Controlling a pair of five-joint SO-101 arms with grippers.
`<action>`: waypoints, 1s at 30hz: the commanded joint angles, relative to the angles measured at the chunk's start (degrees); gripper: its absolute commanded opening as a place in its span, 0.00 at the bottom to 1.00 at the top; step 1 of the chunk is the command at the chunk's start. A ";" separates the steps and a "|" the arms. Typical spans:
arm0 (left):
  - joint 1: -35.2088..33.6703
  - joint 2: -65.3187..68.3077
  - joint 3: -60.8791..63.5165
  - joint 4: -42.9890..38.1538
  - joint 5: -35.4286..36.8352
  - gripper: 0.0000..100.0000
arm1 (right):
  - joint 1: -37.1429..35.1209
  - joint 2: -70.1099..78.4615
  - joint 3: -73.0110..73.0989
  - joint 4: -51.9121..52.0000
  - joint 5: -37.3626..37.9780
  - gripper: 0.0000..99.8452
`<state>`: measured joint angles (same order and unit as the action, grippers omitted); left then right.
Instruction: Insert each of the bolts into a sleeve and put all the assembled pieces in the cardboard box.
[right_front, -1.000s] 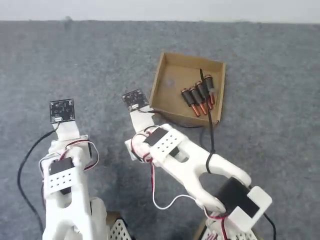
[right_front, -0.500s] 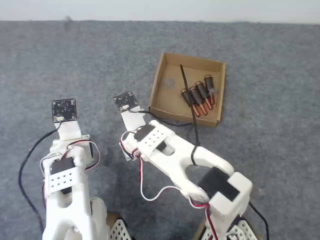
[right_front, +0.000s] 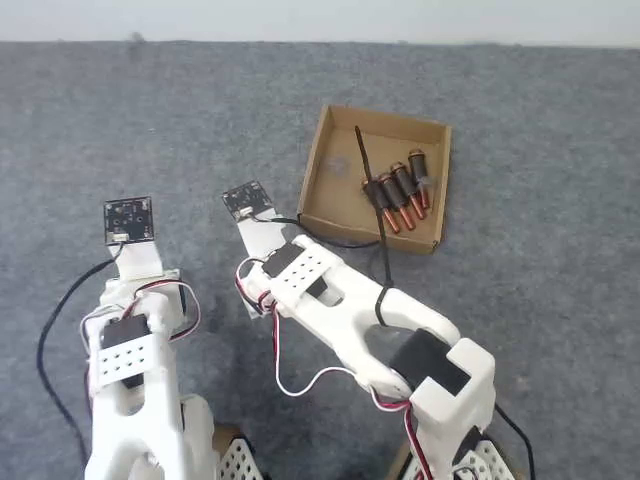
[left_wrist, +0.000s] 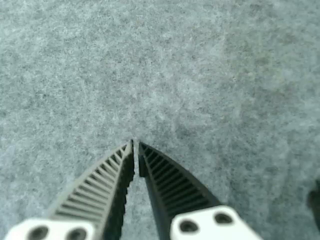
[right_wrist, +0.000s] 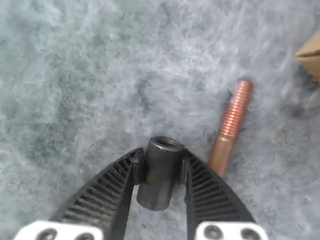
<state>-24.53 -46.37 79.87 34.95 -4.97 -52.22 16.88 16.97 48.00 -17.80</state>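
Note:
My right gripper (right_wrist: 160, 155) is part open around a black sleeve (right_wrist: 159, 175), upright on the grey carpet. A copper bolt (right_wrist: 230, 127) lies on the carpet right beside it, clear of the fingers. The cardboard box (right_front: 322, 150) stands at the back right of centre with several assembled pieces (right_front: 396, 198) lying side by side inside; a corner of the box (right_wrist: 311, 52) shows in the right wrist view. The right arm (right_front: 330, 295) sits just left of the box. My left gripper (left_wrist: 135, 146) is shut on nothing, over bare carpet, with the left arm (right_front: 130, 340) at the near left.
A black cable (right_front: 372, 200) from the right arm runs across the box and over the pieces in it. Grey carpet (right_front: 150, 110) covers the table, with open room to the left and behind. A pale wall edge runs along the far side.
The right arm has swung left, away from the box, and its cable has shifted left across the box. The left arm has barely moved.

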 joint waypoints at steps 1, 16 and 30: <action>0.44 -0.35 -2.86 -1.58 0.44 0.01 | -1.19 -0.13 -2.90 -0.04 2.37 0.10; 0.44 -0.18 -2.86 -1.58 0.18 0.01 | -1.19 -0.66 -2.81 2.95 7.74 0.01; 0.44 0.00 -2.86 -1.58 0.00 0.01 | 10.15 -22.64 -2.20 24.75 13.54 0.01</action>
<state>-24.53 -46.37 79.87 34.95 -4.97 -48.79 1.49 16.35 68.75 -6.99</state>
